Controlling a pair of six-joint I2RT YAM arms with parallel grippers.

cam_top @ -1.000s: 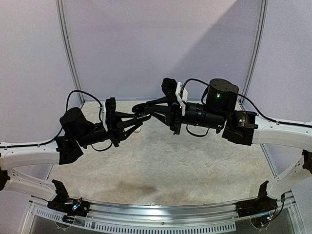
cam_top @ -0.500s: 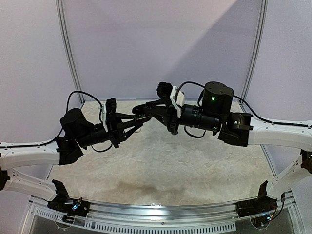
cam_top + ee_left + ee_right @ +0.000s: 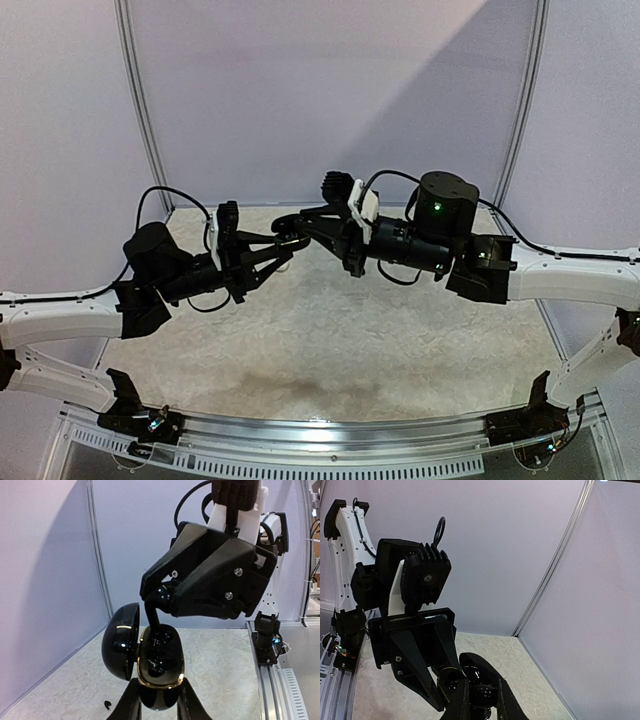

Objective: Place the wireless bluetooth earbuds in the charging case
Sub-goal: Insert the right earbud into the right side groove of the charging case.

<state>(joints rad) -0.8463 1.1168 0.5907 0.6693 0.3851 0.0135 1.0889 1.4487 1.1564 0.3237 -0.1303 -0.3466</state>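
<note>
My left gripper is shut on the lower end of a glossy black charging case with a gold rim, held in the air above the table. Its lid hangs open to the left. My right gripper is shut on a glossy black earbud, and its tips reach down into the case's upper socket. In the top view both grippers meet over the far middle of the table. Another black earbud lies loose on the table below the case.
The table top is pale and stone-patterned, closed in by lilac walls with metal posts. A metal rail runs along the near edge. The right arm's base stands at the table's side.
My right arm has moved a little left and down, bringing its fingertips onto the open case. My left arm and the case have stayed still.
</note>
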